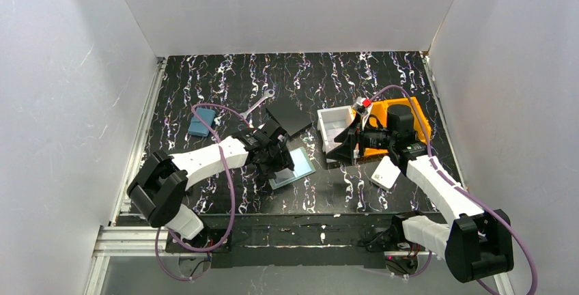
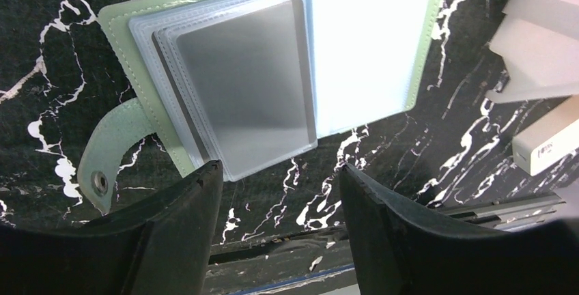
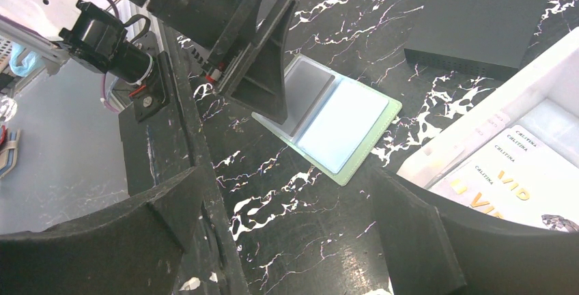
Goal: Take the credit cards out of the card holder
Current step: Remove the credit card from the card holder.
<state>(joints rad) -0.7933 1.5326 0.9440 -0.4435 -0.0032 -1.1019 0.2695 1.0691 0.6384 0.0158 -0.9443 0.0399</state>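
Open holder (image 1: 297, 166) flat on the table (image 1: 205, 76), near the middle, pages up, long side slanted, strap tab (image 2: 109, 151) sticking out beside one black finger. Left claw (image 2: 278, 172) partly open just over its near edge, holding nothing. Right claw (image 3: 287, 175) wide open, empty, off to the right.
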